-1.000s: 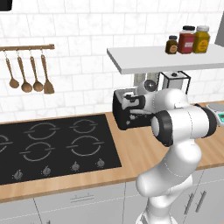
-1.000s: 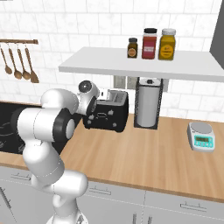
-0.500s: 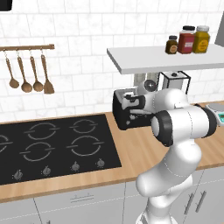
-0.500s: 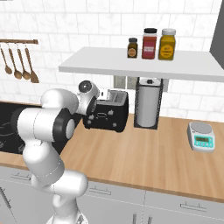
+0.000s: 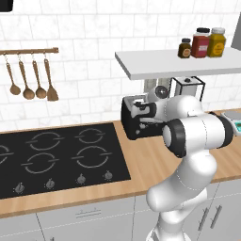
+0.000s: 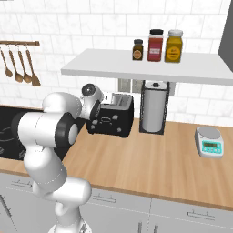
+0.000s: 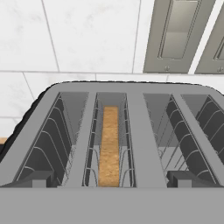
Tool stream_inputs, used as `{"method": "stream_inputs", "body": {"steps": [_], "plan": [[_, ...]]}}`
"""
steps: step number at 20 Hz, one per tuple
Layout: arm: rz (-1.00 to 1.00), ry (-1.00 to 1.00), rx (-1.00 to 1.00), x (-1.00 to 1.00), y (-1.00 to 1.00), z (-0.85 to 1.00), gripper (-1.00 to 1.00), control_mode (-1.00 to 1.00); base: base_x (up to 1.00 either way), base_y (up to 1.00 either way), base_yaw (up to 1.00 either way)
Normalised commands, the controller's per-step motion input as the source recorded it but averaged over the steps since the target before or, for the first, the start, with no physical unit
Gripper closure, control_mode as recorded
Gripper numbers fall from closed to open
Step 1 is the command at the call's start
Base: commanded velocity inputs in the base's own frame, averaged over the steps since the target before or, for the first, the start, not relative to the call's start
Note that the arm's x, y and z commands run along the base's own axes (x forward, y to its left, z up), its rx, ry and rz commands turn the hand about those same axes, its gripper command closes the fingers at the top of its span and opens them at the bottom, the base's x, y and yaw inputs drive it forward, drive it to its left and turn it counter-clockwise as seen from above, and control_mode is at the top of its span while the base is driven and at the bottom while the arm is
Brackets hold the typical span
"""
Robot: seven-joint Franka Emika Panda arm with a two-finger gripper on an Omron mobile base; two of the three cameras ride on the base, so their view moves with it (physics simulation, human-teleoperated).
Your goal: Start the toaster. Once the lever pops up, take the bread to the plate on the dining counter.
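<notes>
White tiles back the desk (image 6: 150,159) where my jaws (image 5: 141,112), their spread hidden, hang over the toaster (image 6: 113,119), bread (image 7: 109,146) edge-on in one slot.

Toaster (image 7: 140,131) top matt grey metal, body (image 6: 111,120) glossy black; bread (image 7: 109,144) rough tan.

From behind the arm's left, one camera looks forward and down over the hob (image 5: 56,157) and desk (image 5: 141,162). Its partner looks from behind on the right, taking in the scale (image 6: 210,142). Both share the toaster (image 5: 141,123) (image 6: 112,116) and shelf (image 5: 176,63) (image 6: 145,68). The hand camera sits close above the toaster's slots (image 7: 111,135), apparently facing the wall.
</notes>
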Motion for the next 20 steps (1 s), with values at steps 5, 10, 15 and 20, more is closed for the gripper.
{"method": "stream_inputs", "body": {"steps": [5, 10, 15, 20], "plan": [[0.00, 0.00, 0.00, 0.00, 0.00, 0.00, -1.00, -1.00, 0.00, 0.00, 0.00], [0.00, 0.00, 0.00, 0.00, 0.00, 0.00, -1.00, -1.00, 0.00, 0.00, 0.00], [0.00, 0.00, 0.00, 0.00, 0.00, 0.00, -1.00, -1.00, 0.00, 0.00, 0.00], [0.00, 0.00, 0.00, 0.00, 0.00, 0.00, -1.00, -1.00, 0.00, 0.00, 0.00]]}}
